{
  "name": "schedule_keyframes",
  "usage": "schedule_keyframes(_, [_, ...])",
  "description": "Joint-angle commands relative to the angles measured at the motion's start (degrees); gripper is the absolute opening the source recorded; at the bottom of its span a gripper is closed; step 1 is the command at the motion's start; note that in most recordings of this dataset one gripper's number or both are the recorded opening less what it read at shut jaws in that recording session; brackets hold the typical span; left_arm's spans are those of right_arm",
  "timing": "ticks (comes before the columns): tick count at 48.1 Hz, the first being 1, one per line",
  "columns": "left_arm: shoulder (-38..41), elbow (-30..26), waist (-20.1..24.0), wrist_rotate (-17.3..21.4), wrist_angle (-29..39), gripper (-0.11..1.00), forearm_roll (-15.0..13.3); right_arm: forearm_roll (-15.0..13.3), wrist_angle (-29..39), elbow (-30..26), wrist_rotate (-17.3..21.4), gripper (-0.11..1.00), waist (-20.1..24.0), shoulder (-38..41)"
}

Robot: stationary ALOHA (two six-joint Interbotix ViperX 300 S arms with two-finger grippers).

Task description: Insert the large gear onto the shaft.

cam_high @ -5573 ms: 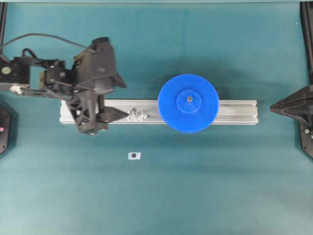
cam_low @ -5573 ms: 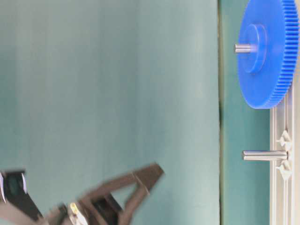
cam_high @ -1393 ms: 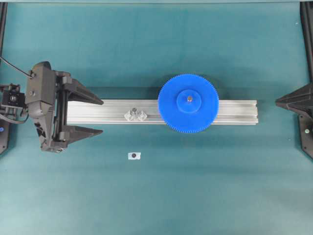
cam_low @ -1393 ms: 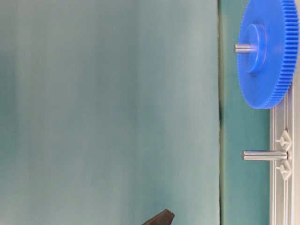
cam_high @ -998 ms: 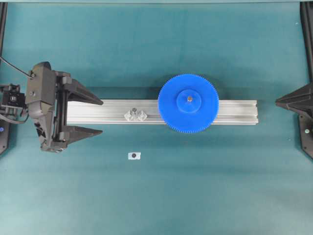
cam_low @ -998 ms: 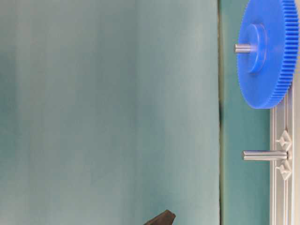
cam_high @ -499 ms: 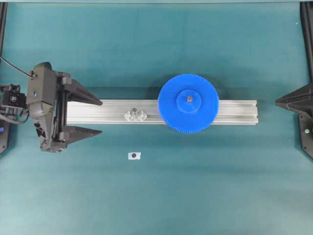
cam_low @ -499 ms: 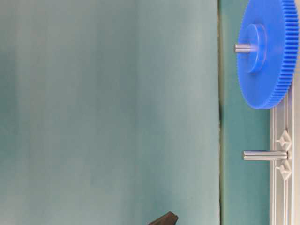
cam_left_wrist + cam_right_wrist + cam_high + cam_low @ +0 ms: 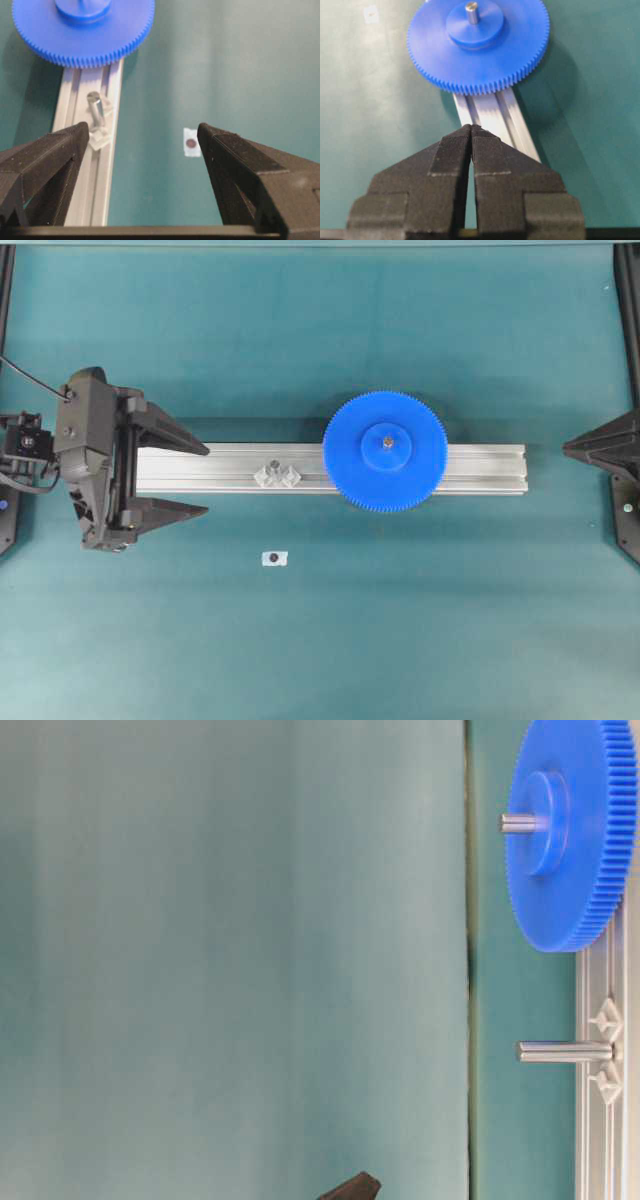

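We are seeing one aluminium rail (image 9: 470,468), one large gear (image 9: 385,451) sitting on it over its shaft (image 9: 471,11), one bare second pin (image 9: 96,107), our left gripper (image 9: 196,479) spread empty, our right gripper (image 9: 471,131) pressed together

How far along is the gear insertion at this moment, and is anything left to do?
Done: the large gear sits flat on the aluminium rail with the shaft poking up through its hub. In hand: nothing; the left hand is open at the rail's end, the right hand shut and clear of the gear. Left: nothing visible; the second pin stays bare.
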Motion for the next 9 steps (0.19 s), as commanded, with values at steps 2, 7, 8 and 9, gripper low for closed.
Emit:
schedule_keyframes(2, [-0.44, -0.7, 0.09, -0.09, -0.18, 0.88, 0.09, 0.0, -0.53, -0.62, 0.44, 0.08, -0.18, 0.79])
schedule_keyframes(7, [-0.44, -0.7, 0.09, -0.09, -0.26, 0.88, 0.09, 0.0, -0.53, -0.53, 0.44, 0.08, -0.09, 0.79])
schedule_keyframes(8, [-0.44, -0.62, 0.09, -0.09, -0.18, 0.88, 0.09, 0.0, -0.53, -0.62, 0.44, 0.08, -0.18, 0.79])
schedule_keyframes(9, [-0.44, -0.62, 0.18, -0.09, -0.26, 0.88, 0.09, 0.0, -0.53, -0.53, 0.44, 0.08, -0.09, 0.79])
